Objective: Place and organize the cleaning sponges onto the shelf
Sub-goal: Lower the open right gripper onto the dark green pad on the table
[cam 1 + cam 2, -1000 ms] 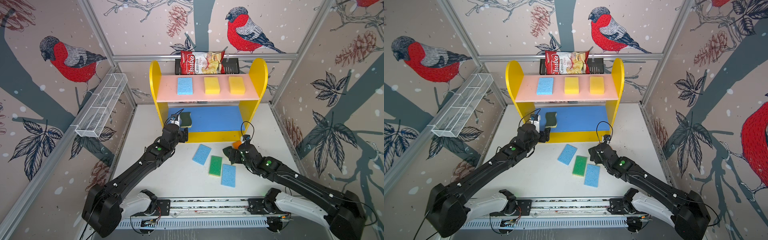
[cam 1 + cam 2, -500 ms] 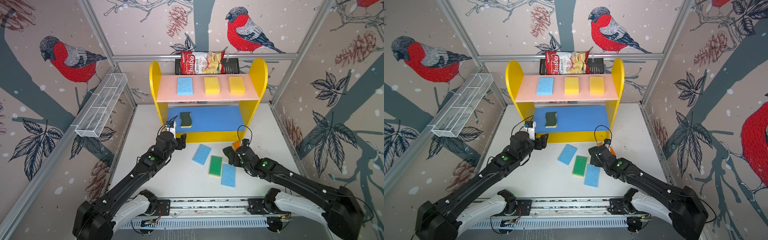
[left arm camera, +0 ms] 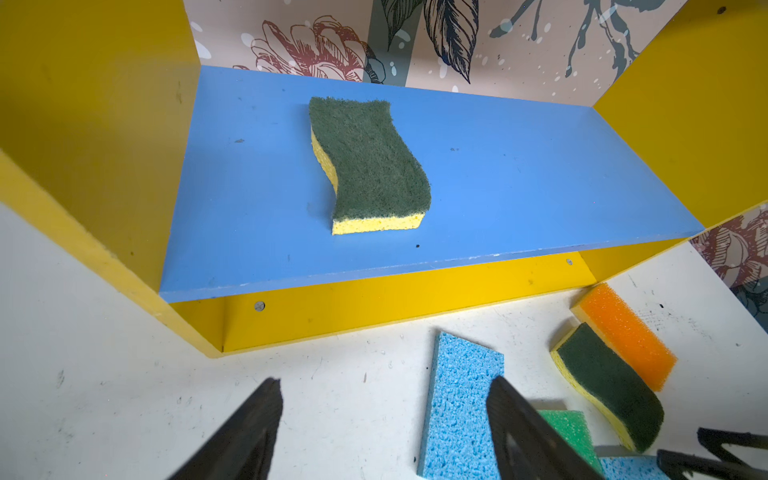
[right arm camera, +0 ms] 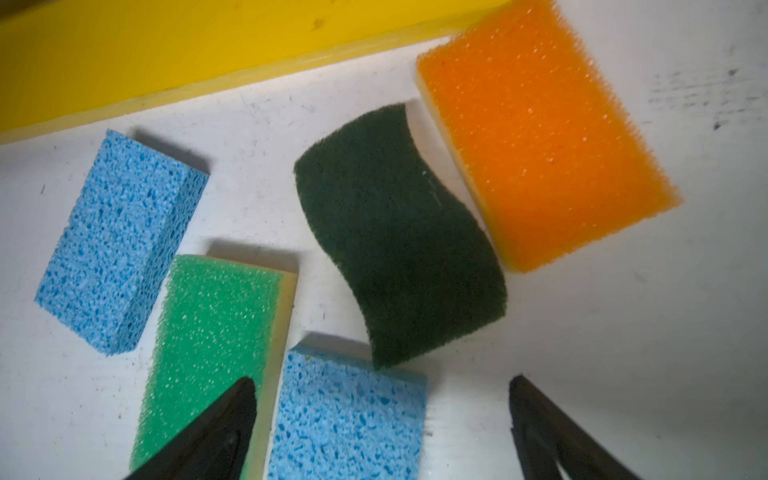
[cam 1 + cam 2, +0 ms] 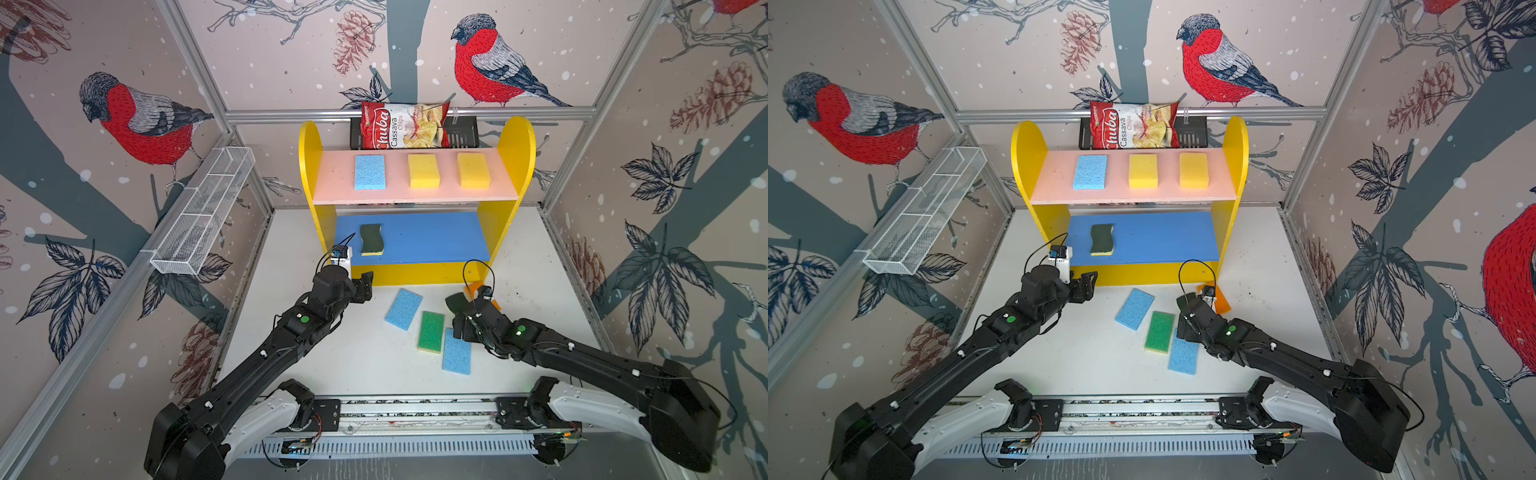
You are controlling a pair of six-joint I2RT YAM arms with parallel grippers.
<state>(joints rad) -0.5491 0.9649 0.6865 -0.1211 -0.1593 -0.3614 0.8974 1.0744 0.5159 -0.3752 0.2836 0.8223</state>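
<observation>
**Four sponges shelved, five loose on the bench, both end effectors empty**

The shelf [image 5: 516,158] stands at the middle of the far edge of the bench [image 5: 340,357]. On its pink top board [image 5: 332,187] three sponges lie flat in a row, apart from one another. A light blue sponge [image 5: 369,171] is toward the left side panel, then come a middle yellow sponge [image 5: 423,171] and a right yellow sponge [image 5: 473,170].

On the blue middle board [image 5: 436,241] a dark-green wavy sponge [image 3: 370,158] lies flat, scouring side up, near the left side panel and touching nothing else.

The left end effector [image 3: 383,380] hovers over bare bench just in front of the shelf's left front corner. Its jaws are spread with nothing between them.

Five sponges lie on the bench in front of the shelf's yellow base, toward the right edge. The orange sponge [image 4: 540,137] is nearest the base's right end, with a second dark-green wavy sponge [image 4: 399,237] just beside it. The bright green sponge [image 4: 216,340] lies between a slanted blue sponge [image 4: 120,241] closer to the base and a front blue sponge [image 4: 345,415] lying against its side.

The right end effector [image 4: 380,379] hangs over this group, jaws wide apart, gripping nothing. The second dark-green wavy sponge lies just ahead of its fingertips.
</observation>
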